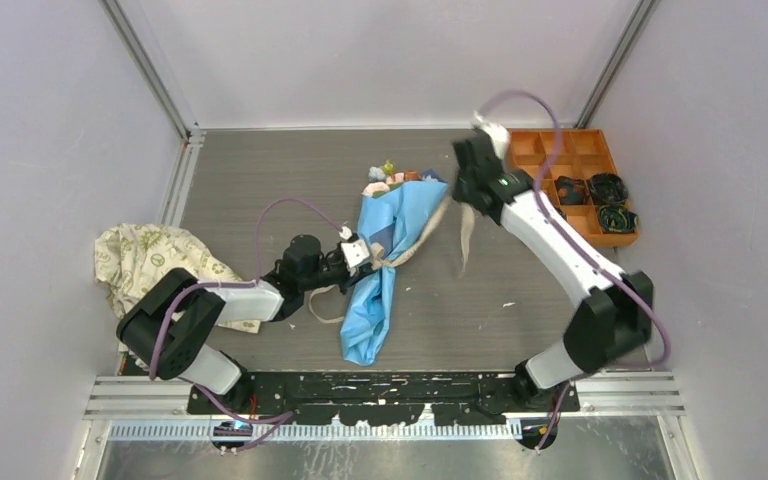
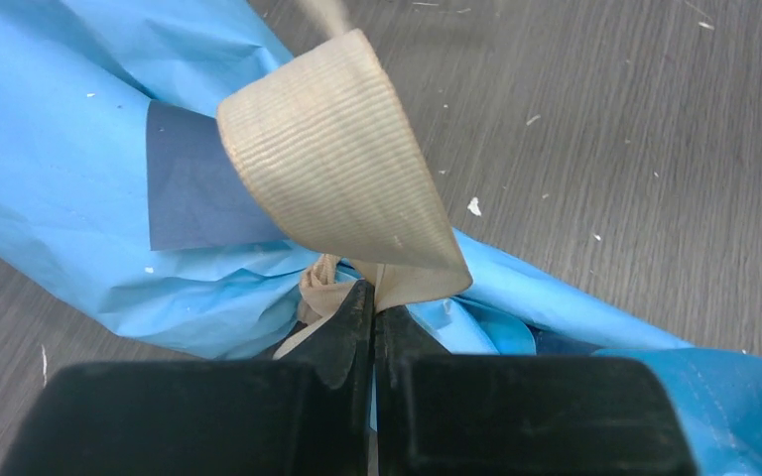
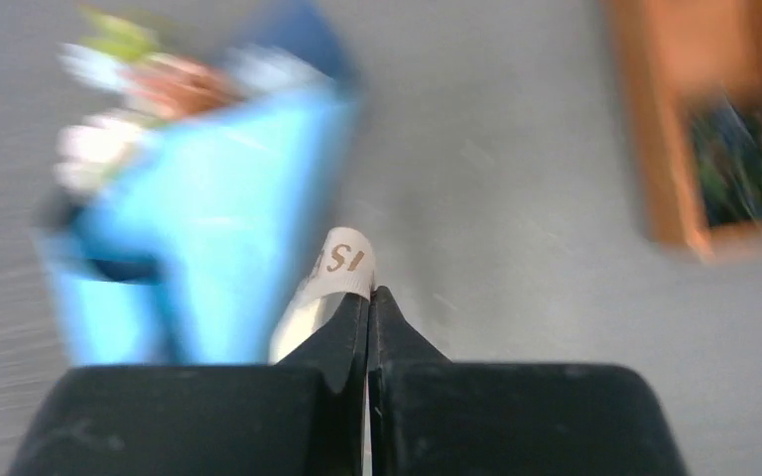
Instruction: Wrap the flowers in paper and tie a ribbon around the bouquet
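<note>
"When you checked the overhead view, where was the bouquet (image 1: 388, 262)?"

"It lay across the middle of the table (image 1: 260, 180), flowers (image 1: 390, 178) pointing away from me. My left gripper (image 1: 372, 256) sat at its narrow waist. The ribbon (image 1: 465, 240) ran from there up to my right gripper (image 1: 465, 185), with a loose tail hanging below. I judged that stretch was there to draw the tie snug."

"And the left wrist view?"

"The left gripper was closed on the ribbon right at the knot, against the paper (image 2: 60, 149), and a loop stood up above the tips. I think it was pinning the knot so it couldn't slip while the other end was pulled."

"The right wrist?"

"Blurred, but the right gripper was plainly clamped shut on the ribbon's end. The bouquet was off to the left and an orange tray (image 3: 699, 149) at the far right. Too hard a pull, I reckoned, could drag the whole bundle."
</note>
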`<state>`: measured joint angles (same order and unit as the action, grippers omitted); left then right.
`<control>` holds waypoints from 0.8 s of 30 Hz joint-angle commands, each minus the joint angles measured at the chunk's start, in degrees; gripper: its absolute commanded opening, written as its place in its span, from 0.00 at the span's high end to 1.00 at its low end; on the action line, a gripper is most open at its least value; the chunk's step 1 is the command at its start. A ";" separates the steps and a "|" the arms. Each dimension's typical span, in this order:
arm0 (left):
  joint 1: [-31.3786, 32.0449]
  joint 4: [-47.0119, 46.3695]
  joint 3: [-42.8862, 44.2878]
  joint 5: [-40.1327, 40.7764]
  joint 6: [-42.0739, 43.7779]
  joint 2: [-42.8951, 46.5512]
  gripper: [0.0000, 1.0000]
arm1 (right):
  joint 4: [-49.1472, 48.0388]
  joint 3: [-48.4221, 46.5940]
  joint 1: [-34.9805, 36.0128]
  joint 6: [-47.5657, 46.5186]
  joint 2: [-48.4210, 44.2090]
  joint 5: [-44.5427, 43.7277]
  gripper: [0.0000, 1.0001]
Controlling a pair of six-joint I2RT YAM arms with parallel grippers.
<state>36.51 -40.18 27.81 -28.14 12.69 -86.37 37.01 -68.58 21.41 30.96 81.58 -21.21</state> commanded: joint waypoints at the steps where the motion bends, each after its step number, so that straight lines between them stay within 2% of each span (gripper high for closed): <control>1: 1.34 -3.02 -2.06 -1.15 8.54 3.12 1.00 | -11.24 -26.69 14.43 -14.36 14.18 5.36 0.99; 4: 1.37 0.22 -2.29 -0.83 10.48 4.88 1.00 | -9.83 -41.05 22.53 -16.70 24.61 14.98 0.99; 6: 1.37 1.49 -2.53 -0.49 10.97 5.88 1.00 | -8.95 -46.52 26.01 -16.04 28.95 21.07 0.98; 8: 1.48 1.77 -2.95 -0.45 11.24 6.41 1.00 | -8.69 -49.23 28.29 -15.34 31.77 26.86 0.93; 9: 1.48 1.65 -3.08 -0.61 11.43 6.48 1.00 | -7.10 -50.76 29.23 -15.87 33.00 28.92 0.86; 10: 1.54 1.54 -3.16 -0.72 11.60 6.56 1.00 | -4.60 -52.52 30.26 -17.57 34.21 30.09 0.70; 11: 1.48 1.45 -3.26 -0.77 11.60 6.62 1.00 | -1.59 -54.27 30.50 -18.51 35.13 30.37 0.57; 13: 1.51 1.05 -3.37 -0.98 11.67 6.54 1.00 | 1.63 -54.99 29.92 -19.13 34.51 30.96 0.47; 15: 1.56 0.53 -3.62 -1.37 11.66 6.43 1.00 | 0.07 -50.94 27.83 -17.87 30.09 32.26 0.42; 19: 1.56 -0.30 -3.86 -1.70 10.84 5.82 1.00 | -15.74 -33.12 20.12 -12.82 16.36 37.78 0.33; 22: 1.62 -0.63 -3.67 -0.89 10.07 5.68 1.00 | -26.69 -17.96 15.53 -14.53 6.21 39.97 0.29; 24: 1.56 -0.81 -3.64 -0.22 9.98 5.73 1.00 | -34.70 -5.74 14.20 -18.33 0.21 44.94 0.29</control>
<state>37.89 -37.91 24.18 -28.51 22.96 -81.30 21.78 -88.99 37.76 16.16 95.20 15.11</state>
